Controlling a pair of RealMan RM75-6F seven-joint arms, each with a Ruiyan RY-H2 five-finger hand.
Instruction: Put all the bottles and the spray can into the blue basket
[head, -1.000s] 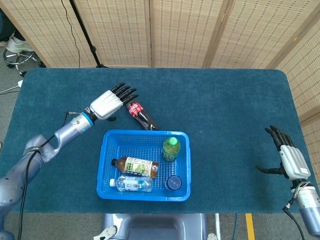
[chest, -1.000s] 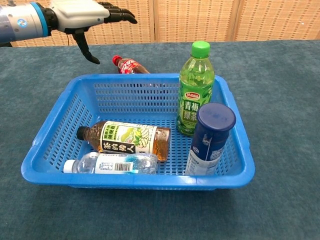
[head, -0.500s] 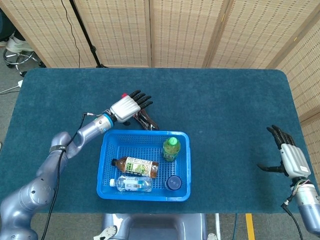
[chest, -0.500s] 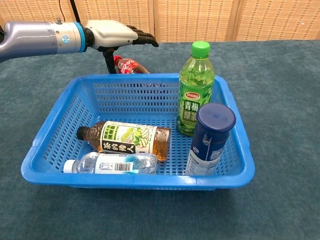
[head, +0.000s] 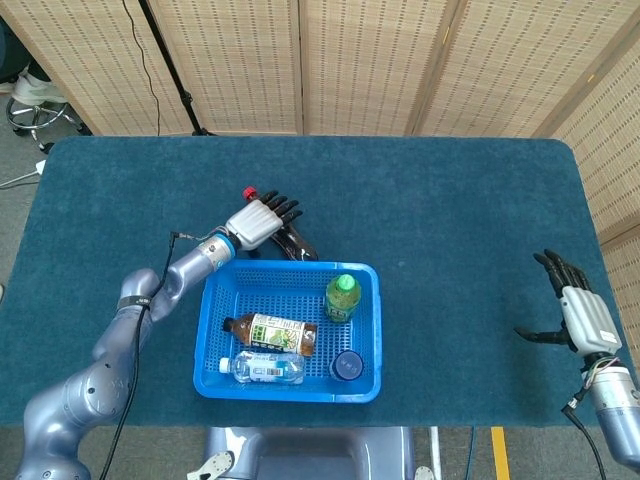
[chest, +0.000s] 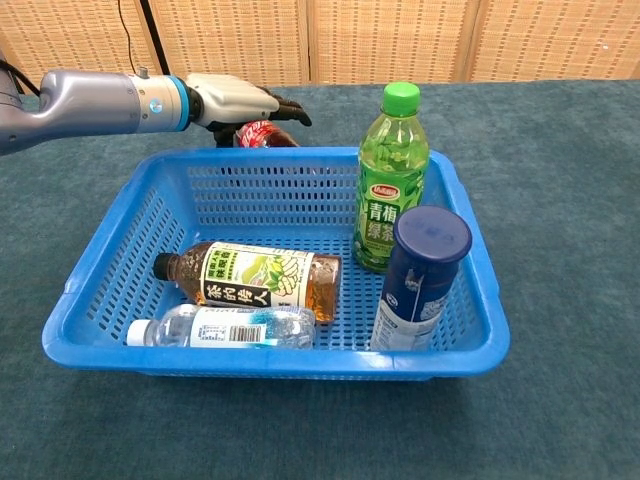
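A cola bottle (head: 299, 246) with a red cap (head: 249, 192) lies on the table just behind the blue basket (head: 212, 301). My left hand (head: 262, 222) lies over its neck end, fingers draped across it; the thumb is hidden, so a grip cannot be told. In the chest view the left hand (chest: 235, 100) covers the cola bottle's (chest: 262, 133) cap behind the basket (chest: 110, 250). Inside the basket stand a green tea bottle (chest: 390, 180) and a dark blue spray can (chest: 425, 275). A brown tea bottle (chest: 255, 278) and a clear water bottle (chest: 225, 327) lie inside. My right hand (head: 575, 312) rests far right, holding nothing.
Blue carpet-like cloth covers the table (head: 450, 200). Wicker screens (head: 360, 60) stand behind its far edge. A cable (head: 180, 238) runs along my left forearm.
My left hand has swung right and come down from beside the cola bottle onto its neck end. The bottle's body still lies where it was. The right hand has stayed put.
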